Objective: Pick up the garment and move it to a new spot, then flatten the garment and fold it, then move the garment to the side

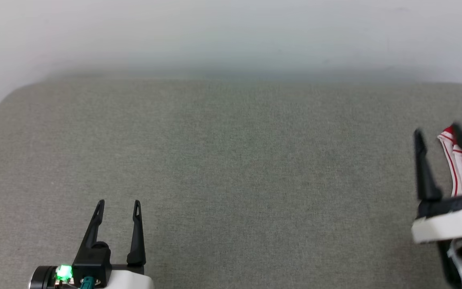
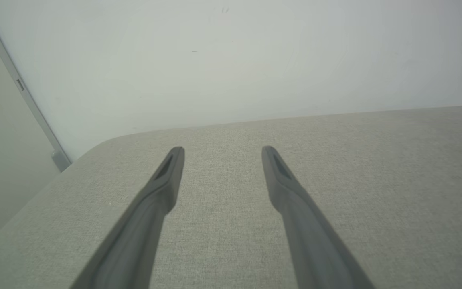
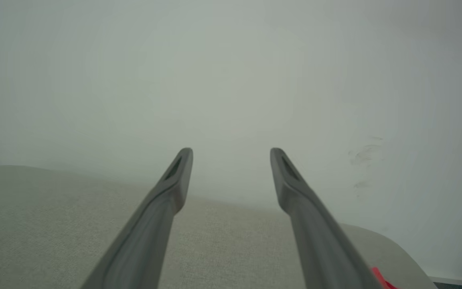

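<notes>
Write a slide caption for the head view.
Left hand and right hand, both open, over grey fabric surface; red-and-white garment at right edge.

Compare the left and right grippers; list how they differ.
The left gripper is over the bare grey surface; the right gripper is at the garment, with one finger overlapping it in the head view. The left gripper looks sharp; the right gripper is blurred. Shared: both are open and hold nothing.

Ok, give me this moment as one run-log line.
left gripper: open, empty | right gripper: open, empty, near garment | garment: lying on grey surface, far right, ungrasped
</notes>
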Robot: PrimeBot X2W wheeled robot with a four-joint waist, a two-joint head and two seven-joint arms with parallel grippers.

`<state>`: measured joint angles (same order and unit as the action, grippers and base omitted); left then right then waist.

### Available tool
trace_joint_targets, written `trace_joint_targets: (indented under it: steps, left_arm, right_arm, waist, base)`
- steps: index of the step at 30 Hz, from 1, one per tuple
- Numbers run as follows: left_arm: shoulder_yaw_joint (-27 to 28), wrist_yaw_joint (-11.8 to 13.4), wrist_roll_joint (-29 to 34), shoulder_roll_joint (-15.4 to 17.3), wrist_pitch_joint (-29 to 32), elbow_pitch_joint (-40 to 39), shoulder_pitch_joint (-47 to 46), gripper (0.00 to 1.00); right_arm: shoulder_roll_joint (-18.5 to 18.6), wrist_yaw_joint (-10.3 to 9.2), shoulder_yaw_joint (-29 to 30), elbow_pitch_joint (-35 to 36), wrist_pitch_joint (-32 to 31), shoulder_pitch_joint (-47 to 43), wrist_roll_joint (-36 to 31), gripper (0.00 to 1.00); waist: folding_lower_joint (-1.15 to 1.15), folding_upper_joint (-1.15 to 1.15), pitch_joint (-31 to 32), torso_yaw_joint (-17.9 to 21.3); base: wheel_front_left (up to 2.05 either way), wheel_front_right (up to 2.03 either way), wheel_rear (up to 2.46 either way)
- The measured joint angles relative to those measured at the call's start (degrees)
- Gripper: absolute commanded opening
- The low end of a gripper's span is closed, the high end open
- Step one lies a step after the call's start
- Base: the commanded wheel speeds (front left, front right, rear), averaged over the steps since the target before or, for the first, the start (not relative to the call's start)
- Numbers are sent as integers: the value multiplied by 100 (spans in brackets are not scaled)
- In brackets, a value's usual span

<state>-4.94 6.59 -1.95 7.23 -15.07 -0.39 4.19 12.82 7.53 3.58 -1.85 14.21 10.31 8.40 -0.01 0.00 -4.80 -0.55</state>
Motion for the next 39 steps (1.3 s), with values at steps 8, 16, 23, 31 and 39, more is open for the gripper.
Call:
trace_joint_targets:
  steps: [8,16,23,31,39]
  left_arm:
    - [-11,-54,16,-34,0,99,174,100]
    - [-9,-154,0,-64,0,103,290,100]
    - [11,-212,0,-75,0,116,360,100]
    - [42,-265,1,-99,0,164,361,100]
    - [-1,-292,-44,-118,36,488,455,0]
  right_arm:
    - [-499,0,-23,-127,38,-850,-36,100]
    - [-798,0,76,-94,67,-1458,-24,100]
    - [-918,-1,140,98,75,-1716,-57,100]
    - [-956,-1,141,121,81,-1825,-101,100]
    - [-966,-1,122,-204,53,-1882,-47,0]
  waist:
    - [0,0,356,-60]
    - [0,0,518,-91]
    - [1,0,555,-117]
    - [1,0,568,-138]
    - [1,0,574,-140]
  base:
    - [0,0,0]
    - [0,0,0]
    - [0,0,0]
    - [0,0,0]
    - [0,0,0]
